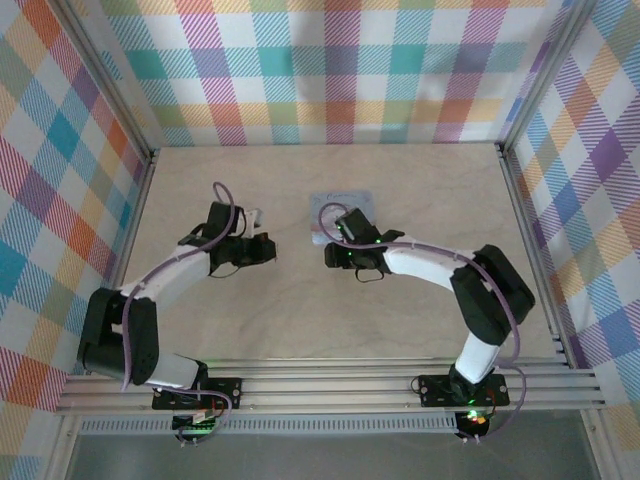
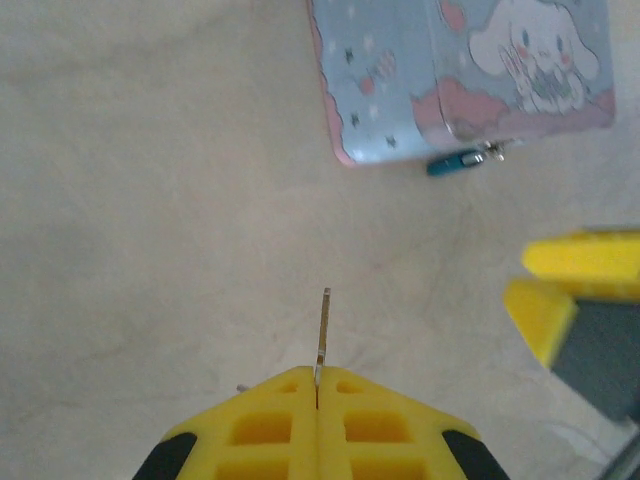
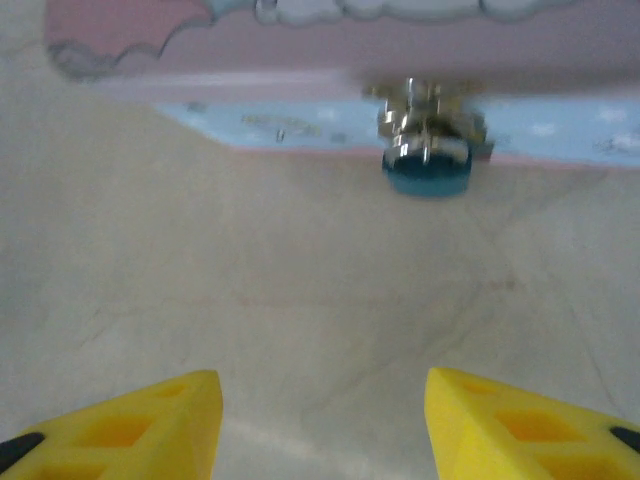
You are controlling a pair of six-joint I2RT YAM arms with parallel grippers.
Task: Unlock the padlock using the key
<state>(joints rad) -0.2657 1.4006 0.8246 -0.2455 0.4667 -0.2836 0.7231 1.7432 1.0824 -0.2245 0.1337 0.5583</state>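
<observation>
Padlock [image 3: 428, 170] hangs at tin box [image 2: 400, 80] latch. Left gripper [image 2: 317, 375] clamps key [image 2: 323, 330] near tin box. Right gripper [image 3: 320, 390] spread wide, facing tin box.

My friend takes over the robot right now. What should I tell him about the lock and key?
Left end effector: shut on the key, blade sticking out ahead.
Right end effector: open, empty, facing the padlock.
Padlock: on the clasp of the tin box, lying on the table, apart from both end effectors.
Done: key in hand.
Left: steady the padlock, push the key in, turn it.
</observation>
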